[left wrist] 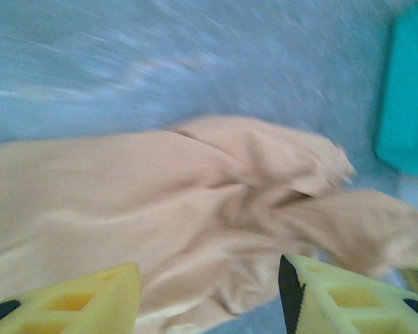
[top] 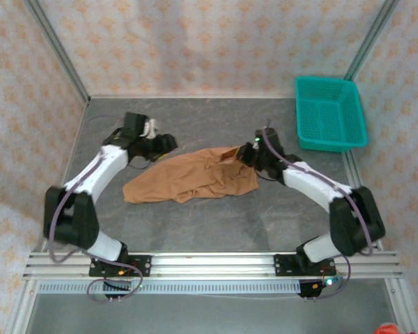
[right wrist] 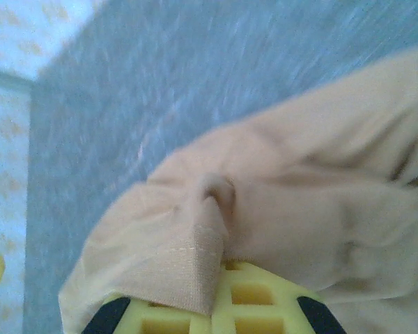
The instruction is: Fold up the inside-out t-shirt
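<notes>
In the right gripper point(right wrist: 212, 309), a stitched t-shirt point(right wrist: 299, 209) hem sits pinched.

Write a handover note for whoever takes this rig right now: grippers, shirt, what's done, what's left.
Left gripper: open and empty, by the far-left edge of the t-shirt.
Right gripper: shut on a hemmed edge at the t-shirt's right end.
T-shirt: bunched and creased mid-table, with no clean fold visible. The teal basket stands apart at the far right.
Done: one edge is gripped.
Left: probably take the opposite side with the left gripper, spread the cloth flat, then fold it.
</notes>
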You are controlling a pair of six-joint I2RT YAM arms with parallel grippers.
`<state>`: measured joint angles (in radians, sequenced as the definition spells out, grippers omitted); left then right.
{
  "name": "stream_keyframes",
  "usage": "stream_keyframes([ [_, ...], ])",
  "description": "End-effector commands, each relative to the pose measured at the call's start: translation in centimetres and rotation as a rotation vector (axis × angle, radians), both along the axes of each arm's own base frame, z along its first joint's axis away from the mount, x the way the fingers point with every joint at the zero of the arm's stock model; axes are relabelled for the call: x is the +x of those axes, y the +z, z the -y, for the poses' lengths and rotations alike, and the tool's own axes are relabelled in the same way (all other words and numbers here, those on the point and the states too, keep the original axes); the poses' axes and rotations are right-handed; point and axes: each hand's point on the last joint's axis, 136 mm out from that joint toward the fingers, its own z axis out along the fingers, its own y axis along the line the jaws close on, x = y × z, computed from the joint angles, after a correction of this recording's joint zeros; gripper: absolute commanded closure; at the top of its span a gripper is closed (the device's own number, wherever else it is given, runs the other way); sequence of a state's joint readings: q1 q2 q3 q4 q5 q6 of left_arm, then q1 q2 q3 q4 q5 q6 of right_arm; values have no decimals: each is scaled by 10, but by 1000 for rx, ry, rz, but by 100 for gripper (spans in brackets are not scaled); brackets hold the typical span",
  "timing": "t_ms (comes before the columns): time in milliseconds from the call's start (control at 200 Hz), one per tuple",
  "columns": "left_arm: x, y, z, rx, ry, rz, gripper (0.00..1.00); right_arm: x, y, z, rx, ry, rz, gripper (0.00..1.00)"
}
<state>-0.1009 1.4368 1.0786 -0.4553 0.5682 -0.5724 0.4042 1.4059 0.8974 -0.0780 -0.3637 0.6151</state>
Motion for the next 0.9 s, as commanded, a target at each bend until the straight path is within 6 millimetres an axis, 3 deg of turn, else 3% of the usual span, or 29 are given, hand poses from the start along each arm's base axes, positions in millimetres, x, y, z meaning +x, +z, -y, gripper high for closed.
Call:
stream_keyframes([
  [0,-41,-28,-68,191,232,-116,44,-4,15,49,-106,-83,1,100],
  [140,-67,-61,-100,206,328,-227,51,-4,20,62,-122,-94,-8,100],
  [360,-82,-100,-99,194,331,-332,57,-1,12,61,-110,-100,-30,100],
  [510,-102,-105,-95,178,328,-361,58,1,4,62,-114,-101,-53,100],
  [716,-140,-100,-105,257,352,-397,48,6,-3,58,-94,-99,-69,100],
  [896,-143,-117,-91,191,350,-385,48,12,-5,53,-66,-94,-80,100],
])
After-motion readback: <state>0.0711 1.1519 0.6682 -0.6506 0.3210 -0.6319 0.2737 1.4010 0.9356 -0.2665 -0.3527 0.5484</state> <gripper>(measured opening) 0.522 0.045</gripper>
